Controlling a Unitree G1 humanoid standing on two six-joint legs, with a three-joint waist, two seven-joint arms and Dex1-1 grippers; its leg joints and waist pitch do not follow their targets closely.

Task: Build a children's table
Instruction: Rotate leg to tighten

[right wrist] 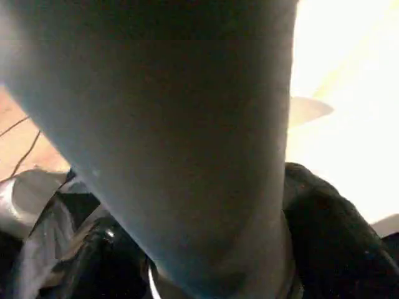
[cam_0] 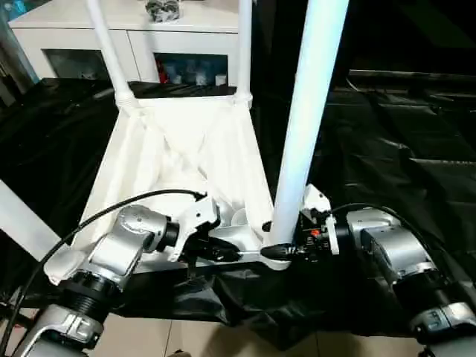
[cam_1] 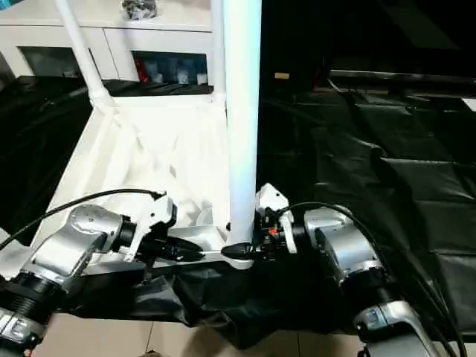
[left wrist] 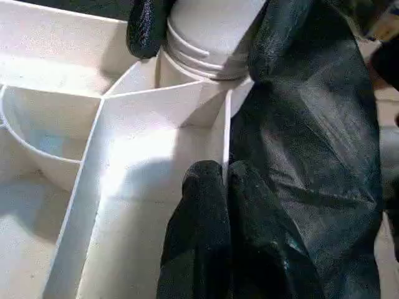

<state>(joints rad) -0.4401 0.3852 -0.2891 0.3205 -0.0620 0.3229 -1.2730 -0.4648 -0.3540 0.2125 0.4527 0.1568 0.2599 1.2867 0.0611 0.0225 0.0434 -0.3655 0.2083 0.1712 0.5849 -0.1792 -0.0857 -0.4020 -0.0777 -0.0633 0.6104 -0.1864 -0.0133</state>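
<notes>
The white tabletop [cam_0: 171,149] lies upside down on a black sheet, ribbed underside up. Two white legs [cam_0: 108,44] [cam_0: 244,44] stand in its far corner sockets. A third leg [cam_0: 309,111] stands upright in the near right corner socket. My right gripper [cam_0: 277,251] is shut on this leg's base, one black finger [left wrist: 146,28] on each side of the threaded end. My left gripper [cam_0: 234,254] is beside that corner. Its fingers [left wrist: 206,187] are shut on a thin wall of the tabletop's edge.
A white glass-door cabinet [cam_0: 186,30] stands behind the tabletop. The black sheet [cam_0: 387,149] covers the surface to the right and hangs over the near edge above light floor [cam_0: 149,338]. A white bar [cam_0: 22,219] slants in at the left edge.
</notes>
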